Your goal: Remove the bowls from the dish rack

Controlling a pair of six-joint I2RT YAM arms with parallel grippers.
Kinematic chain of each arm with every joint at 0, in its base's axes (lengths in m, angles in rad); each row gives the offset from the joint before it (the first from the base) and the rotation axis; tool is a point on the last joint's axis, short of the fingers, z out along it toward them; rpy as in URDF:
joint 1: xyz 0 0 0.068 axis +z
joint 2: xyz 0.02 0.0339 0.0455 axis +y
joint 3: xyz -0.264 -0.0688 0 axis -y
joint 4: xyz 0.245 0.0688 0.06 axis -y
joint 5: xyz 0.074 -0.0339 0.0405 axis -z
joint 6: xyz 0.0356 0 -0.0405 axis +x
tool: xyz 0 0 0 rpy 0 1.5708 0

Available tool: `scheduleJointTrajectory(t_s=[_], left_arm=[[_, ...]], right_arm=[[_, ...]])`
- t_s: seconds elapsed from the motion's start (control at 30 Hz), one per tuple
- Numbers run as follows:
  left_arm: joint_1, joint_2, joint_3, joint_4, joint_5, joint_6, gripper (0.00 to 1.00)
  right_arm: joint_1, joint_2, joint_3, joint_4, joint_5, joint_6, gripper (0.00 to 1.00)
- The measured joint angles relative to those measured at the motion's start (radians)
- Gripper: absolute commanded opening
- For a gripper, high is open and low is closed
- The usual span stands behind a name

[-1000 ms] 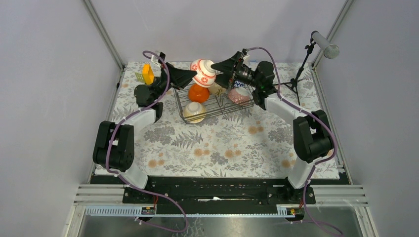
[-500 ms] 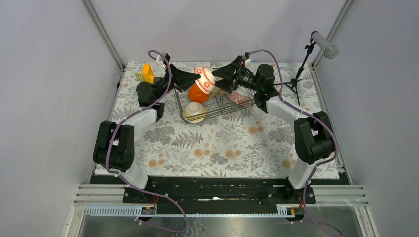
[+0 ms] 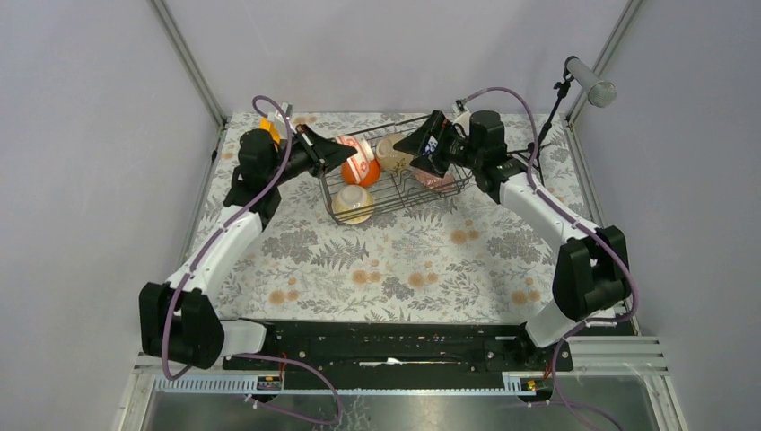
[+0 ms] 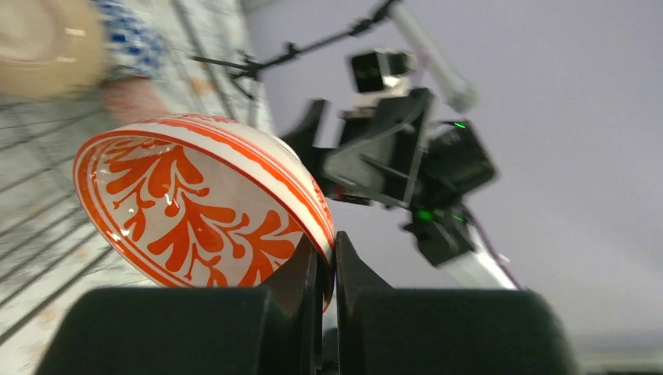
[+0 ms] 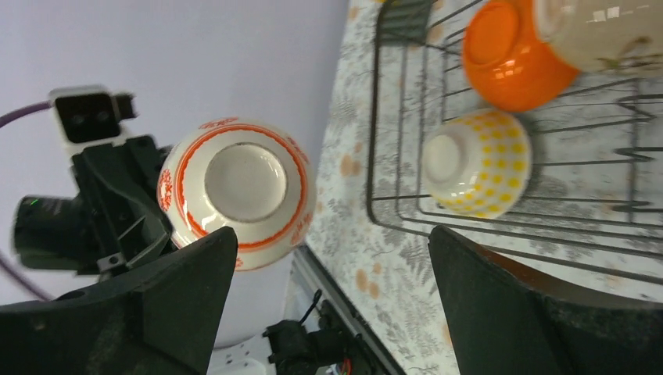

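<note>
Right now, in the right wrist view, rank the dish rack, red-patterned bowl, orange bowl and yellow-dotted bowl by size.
1. dish rack, cropped by the frame.
2. red-patterned bowl, possibly nearer the camera.
3. orange bowl and yellow-dotted bowl: look alike, orange one partly covered.

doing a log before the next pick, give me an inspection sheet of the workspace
surface: floral cloth, flat, no spills seen
job's things: dish rack holds orange bowl, beige bowl, yellow-dotted bowl, pink bowl; red-patterned bowl held in the air
clutter: orange block at far left
grippers: left pincer shut on red-patterned bowl's rim; right pincer open, empty
cables: purple cables along both arms
surroundings: microphone at far right; grey walls
</note>
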Motion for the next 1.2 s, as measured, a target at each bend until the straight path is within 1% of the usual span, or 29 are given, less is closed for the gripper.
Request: scheduleJointTrajectory(t_s=[0.07,0.2,0.3,0.43,0.53,0.63,0.7,0.93,1.03,1.2], left_arm=[[-0.001,-0.034,0.032,-0.182,-0.091,0.103,0.0],[-0.001,-0.076,0.09,-0.495,-0.292,0.254,0.0],[-0.002,-0.074,0.152,-0.702,-0.474,0.321,0.0],[0.0,-0.057,0.228,-0.909,-0.719,0.356,0.0],[0.01,-0.005,0.286,-1.004,-0.849,0.358,0.0],[0.032,0.093,0.352,-1.08,-0.945,0.341,0.0],[0.055,0.195,0.412,-1.136,-0.99,0.319,0.0],[0.129,0.525,0.645,-1.283,-1.097,0.308,0.0],[0.143,0.62,0.712,-1.3,-1.12,0.317,0.0],[0.171,0.727,0.8,-1.321,-1.126,0.333,0.0]], right_arm=[[0.0,-0.014,0.018,-0.084,0.053,-0.045,1.0],[0.0,-0.053,0.039,-0.219,0.143,-0.129,1.0],[0.001,-0.086,0.041,-0.28,0.177,-0.171,1.0],[0.018,-0.111,0.061,-0.347,0.221,-0.229,1.0],[0.058,-0.124,0.086,-0.392,0.256,-0.278,1.0],[0.102,-0.139,0.099,-0.42,0.285,-0.319,1.0],[0.126,-0.148,0.105,-0.435,0.299,-0.34,1.0],[0.142,-0.167,0.106,-0.47,0.338,-0.398,1.0],[0.142,-0.181,0.106,-0.484,0.354,-0.423,1.0],[0.142,-0.202,0.106,-0.486,0.356,-0.452,1.0]])
